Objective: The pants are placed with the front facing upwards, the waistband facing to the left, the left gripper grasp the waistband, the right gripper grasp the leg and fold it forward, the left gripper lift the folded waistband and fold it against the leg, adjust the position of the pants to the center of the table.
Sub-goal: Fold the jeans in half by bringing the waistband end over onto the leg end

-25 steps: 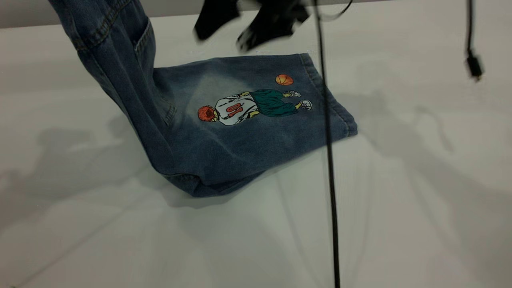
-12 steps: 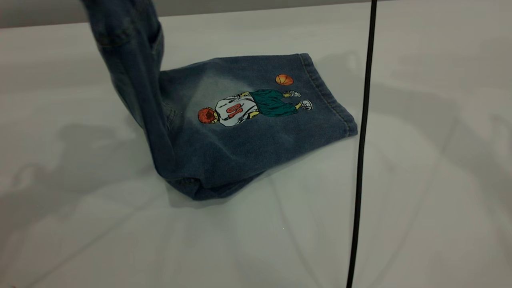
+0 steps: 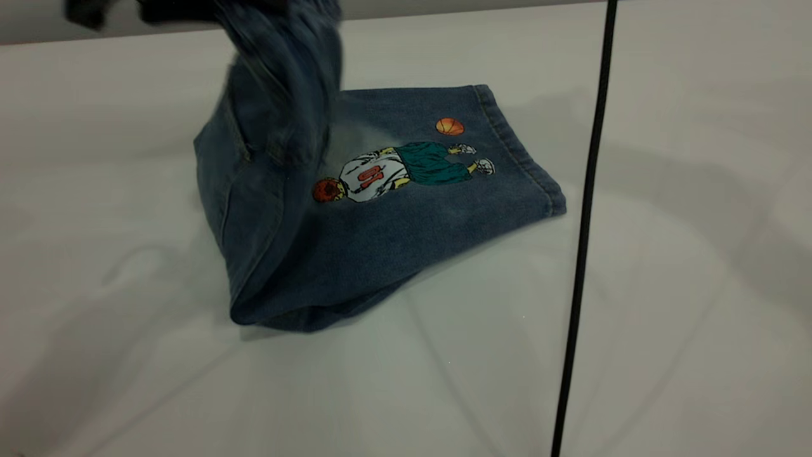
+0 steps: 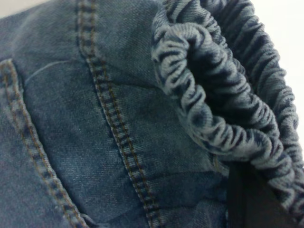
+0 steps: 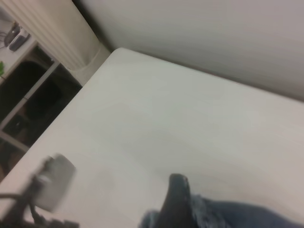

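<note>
The waistband (image 4: 237, 95), a thick ruched roll of elastic denim, is raised above the tabletop (image 3: 406, 381) and fills one side of the left wrist view, doubled over on itself. A dark finger (image 4: 247, 199) of the left gripper (image 4: 249, 202) presses against its lower edge, so the jaws appear clamped on the band, though only that one finger is visible. Beside the band, the seat of the pants (image 3: 266, 158) shows a double-stitched seam (image 4: 118, 133) and part of a pocket edge (image 4: 23, 133).

In the exterior view the lifted upper part of the pants hangs as a blurred column from near the top edge, leaning over the folded leg (image 3: 419, 203). The leg lies flat on the tabletop with its printed reverse up: the cartoon basketball player (image 3: 399, 171) lies sideways, with an orange ball (image 3: 450, 126) near the stitched hem (image 3: 520, 152), which points toward the right. The raised denim hangs just beside the player's head end. The fold at the near left rests on the tabletop as a rounded edge (image 3: 279, 314).

A dark blurred shape at the top left corner of the exterior view is probably the left arm. A thin black cable (image 3: 587, 222) runs from top to bottom to the right of the hem. The right gripper (image 5: 173, 202) shows only as one dark finger next to a bit of denim, with bare tabletop beyond it; I cannot tell how its jaws stand.
</note>
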Controlling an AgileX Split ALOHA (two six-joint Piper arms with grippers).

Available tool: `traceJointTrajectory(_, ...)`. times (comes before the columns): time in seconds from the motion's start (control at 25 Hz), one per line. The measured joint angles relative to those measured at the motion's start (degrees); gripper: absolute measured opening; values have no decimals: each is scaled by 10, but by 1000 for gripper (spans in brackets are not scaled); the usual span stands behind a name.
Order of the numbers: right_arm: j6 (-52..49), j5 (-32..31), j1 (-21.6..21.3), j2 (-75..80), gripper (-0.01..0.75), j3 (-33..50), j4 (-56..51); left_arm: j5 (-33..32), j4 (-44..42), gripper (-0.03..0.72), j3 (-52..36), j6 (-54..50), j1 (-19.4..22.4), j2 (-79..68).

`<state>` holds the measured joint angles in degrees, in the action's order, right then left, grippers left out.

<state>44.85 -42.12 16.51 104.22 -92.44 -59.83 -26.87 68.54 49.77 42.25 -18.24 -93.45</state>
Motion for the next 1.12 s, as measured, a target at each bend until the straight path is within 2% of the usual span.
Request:
traceJointTrajectory(0.24,4,1,-24,-40,547,0,0,3,8,139,51,7,-37,-65)
traceJointTrajectory(0.52,6,1,-24,-72,547,0,0,3,8,139,142,7,-76,-158)
traceJointTrajectory(0.72,6,-1,-24,-83,547,0,10,36,9,139,186,7,-82,-223)
traceJointTrajectory(1.12,3,-5,-24,-83,547,0,9,48,39,139,247,8,-84,-301)
